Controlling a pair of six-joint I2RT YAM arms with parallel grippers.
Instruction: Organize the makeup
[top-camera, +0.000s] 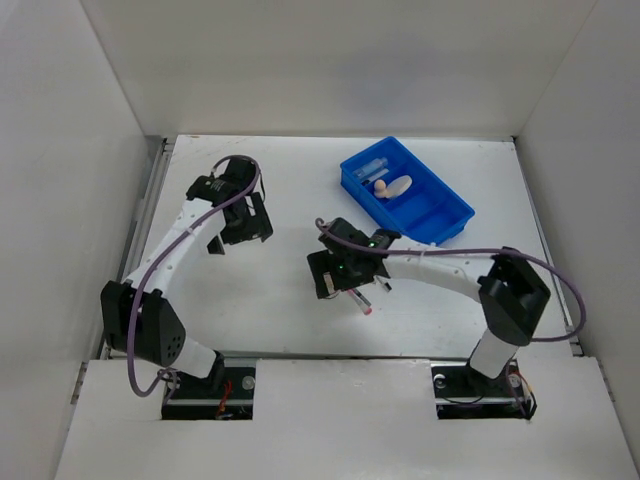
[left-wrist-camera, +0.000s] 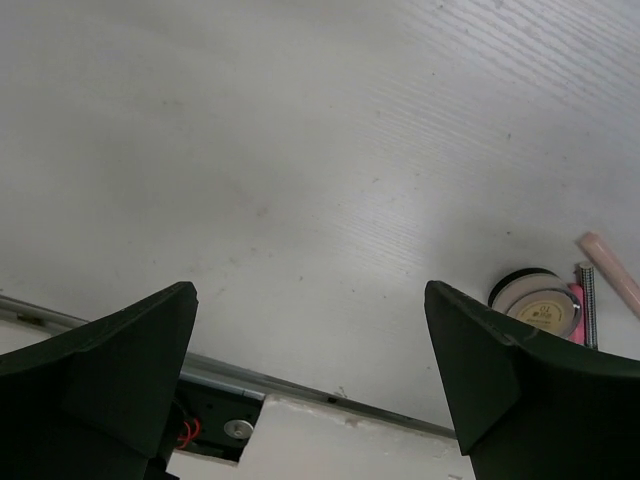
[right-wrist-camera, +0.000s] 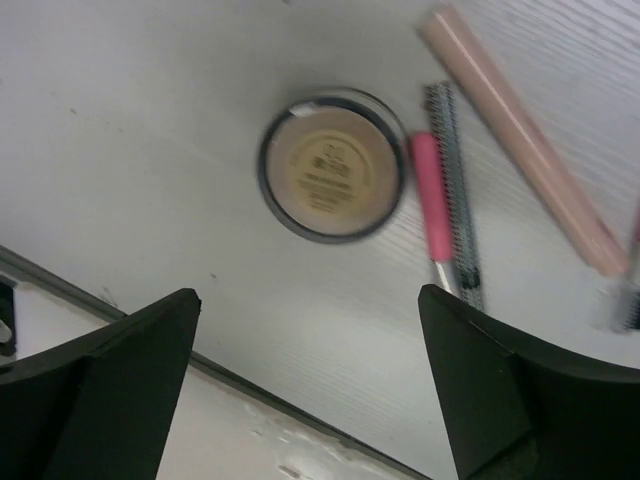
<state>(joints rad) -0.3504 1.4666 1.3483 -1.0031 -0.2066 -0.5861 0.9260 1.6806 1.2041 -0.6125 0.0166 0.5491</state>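
Spread right end effector (right-wrist-camera: 308, 300) hovers over compact (right-wrist-camera: 330, 165).

Nothing legible anywhere. Faint dark print in a few short lines at the centre of the beige face of the round compact (right-wrist-camera: 332, 165), lying toward twelve o'clock in the right wrist view, too blurred to read. Also a tiny dark mark on top of it toward four o'clock in the left wrist view, too small to make out.

top: overhead, far | 2 wrists: close, downward | shared: compact (right-wrist-camera: 330, 165)
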